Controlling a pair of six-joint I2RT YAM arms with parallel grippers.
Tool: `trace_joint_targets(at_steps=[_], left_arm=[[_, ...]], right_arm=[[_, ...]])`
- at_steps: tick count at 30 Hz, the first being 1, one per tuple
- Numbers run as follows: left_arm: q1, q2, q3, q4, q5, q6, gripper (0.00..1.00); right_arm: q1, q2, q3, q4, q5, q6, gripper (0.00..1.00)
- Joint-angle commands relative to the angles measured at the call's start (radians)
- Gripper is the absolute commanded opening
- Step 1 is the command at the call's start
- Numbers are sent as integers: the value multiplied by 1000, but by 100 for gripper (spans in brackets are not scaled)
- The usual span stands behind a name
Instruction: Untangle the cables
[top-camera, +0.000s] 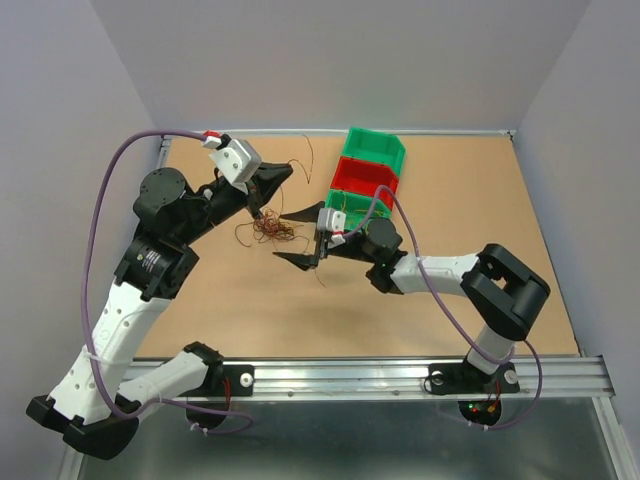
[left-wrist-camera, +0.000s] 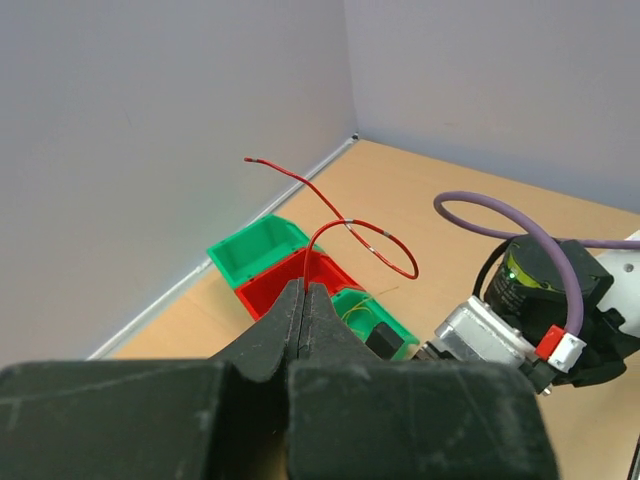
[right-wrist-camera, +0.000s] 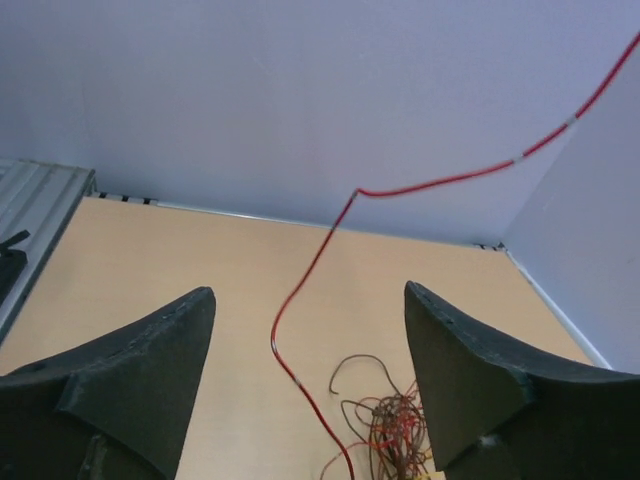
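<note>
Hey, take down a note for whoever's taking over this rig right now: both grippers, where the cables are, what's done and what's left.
Left gripper: shut on a red cable, which rises off the table.
Right gripper: open, holding nothing; the red cable passes between its jaws.
Tangle: on the table between the two grippers, left of the bins.
Done: one red cable raised free of the tangle.
Left: put that cable away, then separate the others.
</note>
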Motion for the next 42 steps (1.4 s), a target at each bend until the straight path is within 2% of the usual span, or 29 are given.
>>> trace_joint_targets(at_steps=[1, 3, 4, 7, 11, 17, 19, 21, 22, 23, 24, 25, 28, 31, 36, 38, 41, 42], left_arm=[[-7, 0, -1, 29, 42, -20, 0], [-5, 3, 2, 29, 35, -17, 0], [-7, 7, 2, 29, 21, -12, 0], [-5, 30, 0, 51, -83, -3, 0], [2, 115, 2, 64, -206, 34, 0], [47, 285, -55, 147, -247, 62, 0], [56, 334, -61, 152, -237, 65, 0], [58, 401, -62, 146, -199, 72, 0], [58, 420, -65, 135, -179, 80, 0], [58, 450, -64, 131, -165, 80, 0], [58, 463, -70, 129, -136, 83, 0], [56, 480, -79, 126, -125, 85, 0], [58, 518, -96, 121, -74, 89, 0], [52, 567, -86, 97, -44, 111, 0], [50, 618, -59, 51, -1, 123, 0], [48, 629, -55, 54, 10, 122, 0], [48, 644, -52, 64, 15, 118, 0], [48, 646, -55, 72, 16, 117, 1]], right_arm=[[20, 48, 110, 9, 6, -25, 69], [22, 60, 124, -1, -8, -24, 46], [26, 59, 121, -3, -22, -22, 24], [34, 19, 90, -3, -61, -13, 1], [36, -62, 42, 0, -129, 4, 1], [37, -225, -89, 29, -194, 39, 1], [37, -303, -167, 98, -174, 56, 1], [36, -349, -255, 228, -44, 114, 0], [35, -365, -302, 417, 19, 139, 1], [35, -380, -399, 519, 165, 177, 1], [37, -379, -437, 617, 237, 208, 1], [37, -420, -459, 647, 339, 190, 1], [37, -444, -481, 664, 517, 189, 0], [37, -448, -472, 666, 613, 189, 1], [36, -400, -381, 620, 719, 91, 0], [37, -408, -277, 432, 780, 53, 1], [32, -400, -173, 257, 822, 27, 1], [31, -402, -136, 124, 826, 27, 0]])
